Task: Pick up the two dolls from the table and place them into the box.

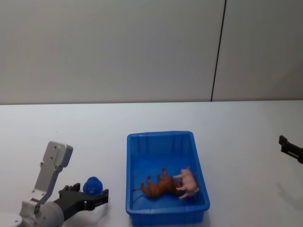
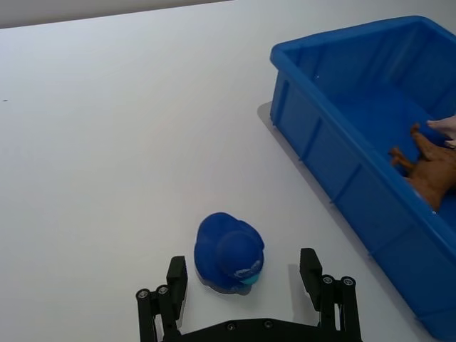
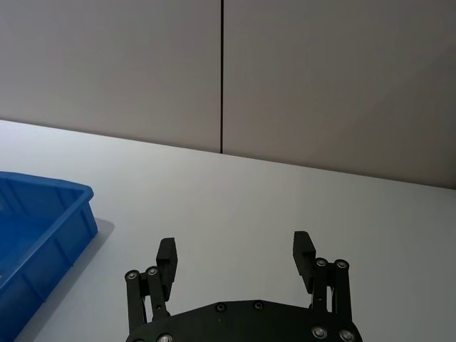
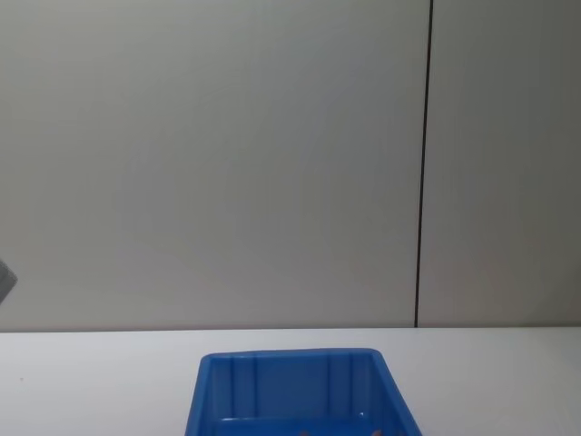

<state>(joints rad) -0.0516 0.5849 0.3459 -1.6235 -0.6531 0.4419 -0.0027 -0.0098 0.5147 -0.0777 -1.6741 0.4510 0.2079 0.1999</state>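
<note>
Both dolls lie inside the blue box [image 1: 161,135] on the white table [image 1: 71,127]. The brown doll [image 1: 158,186] is on its side near the front wall, and the pink doll [image 1: 189,184] touches it on the right. In the left wrist view the brown doll [image 2: 431,174] and a bit of the pink doll [image 2: 445,125] show over the box rim [image 2: 342,35]. My left gripper [image 1: 89,191] is open low at the front left, left of the box. My right gripper [image 1: 289,146] is open over the table at the far right, holding nothing [image 3: 235,246].
A small blue toy [image 2: 229,253] sits on the table between the left gripper's open fingers [image 2: 177,274], apart from both; the same blue toy [image 1: 93,184] is left of the box. The box shows too [image 3: 43,189] [image 4: 290,356]. A grey wall stands behind the table.
</note>
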